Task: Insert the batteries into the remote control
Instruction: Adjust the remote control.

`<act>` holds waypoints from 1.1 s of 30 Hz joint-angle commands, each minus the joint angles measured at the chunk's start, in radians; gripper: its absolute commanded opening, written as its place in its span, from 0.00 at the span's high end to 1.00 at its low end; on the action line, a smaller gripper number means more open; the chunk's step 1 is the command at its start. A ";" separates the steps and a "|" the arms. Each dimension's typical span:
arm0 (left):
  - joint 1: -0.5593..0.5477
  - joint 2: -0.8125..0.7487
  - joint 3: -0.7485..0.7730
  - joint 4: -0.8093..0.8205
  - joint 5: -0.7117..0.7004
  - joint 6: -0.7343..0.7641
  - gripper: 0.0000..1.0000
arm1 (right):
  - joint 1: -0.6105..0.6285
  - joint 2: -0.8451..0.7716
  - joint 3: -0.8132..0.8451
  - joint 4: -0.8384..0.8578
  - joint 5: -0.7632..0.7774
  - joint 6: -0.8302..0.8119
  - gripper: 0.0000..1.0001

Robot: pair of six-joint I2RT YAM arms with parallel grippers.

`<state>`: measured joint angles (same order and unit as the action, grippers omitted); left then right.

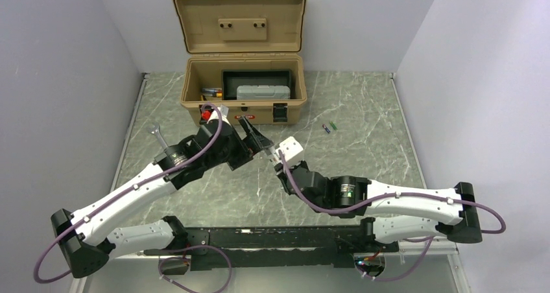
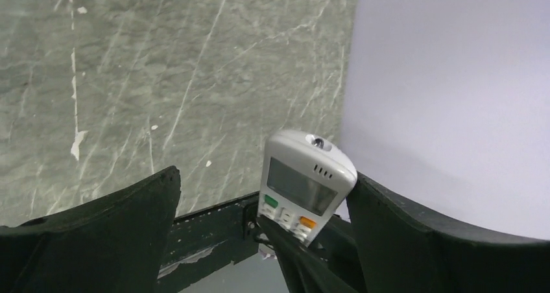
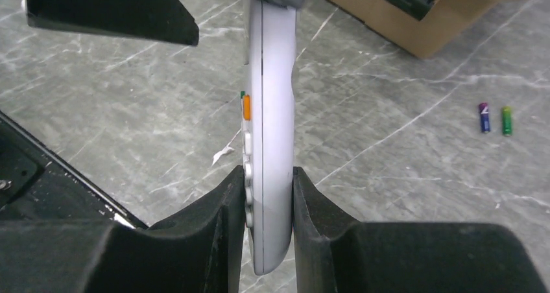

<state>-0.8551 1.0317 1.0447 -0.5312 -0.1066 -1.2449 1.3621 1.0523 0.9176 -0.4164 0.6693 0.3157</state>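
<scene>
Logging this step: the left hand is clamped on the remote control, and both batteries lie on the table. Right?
Not quite: the right hand is clamped on the remote control, as the right wrist view shows; the left hand stands open. Both batteries do lie on the table.

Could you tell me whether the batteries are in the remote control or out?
Out: the purple battery and green battery lie on the table, apart from the remote control in the right gripper.
</scene>
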 commanded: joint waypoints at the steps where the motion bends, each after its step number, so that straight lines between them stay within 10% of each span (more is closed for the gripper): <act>1: -0.019 0.017 0.065 -0.065 -0.050 -0.077 0.01 | 0.059 0.047 0.091 -0.012 0.182 -0.038 1.00; 13: -0.030 0.062 0.078 -0.074 -0.038 -0.109 0.11 | 0.142 0.198 0.181 -0.053 0.319 -0.060 1.00; 23: -0.030 0.067 0.070 -0.094 -0.024 -0.098 0.78 | 0.155 0.228 0.189 -0.078 0.345 -0.052 1.00; 27: -0.031 0.067 0.053 -0.079 -0.011 -0.094 0.92 | 0.157 0.238 0.200 -0.076 0.345 -0.055 1.00; 33: -0.030 0.053 0.008 -0.008 0.026 -0.058 1.00 | 0.161 0.196 0.164 0.023 0.269 -0.075 0.72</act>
<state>-0.8829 1.1072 1.0851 -0.6010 -0.1242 -1.3231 1.5158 1.3090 1.0607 -0.5148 0.9760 0.2272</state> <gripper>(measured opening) 0.286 0.298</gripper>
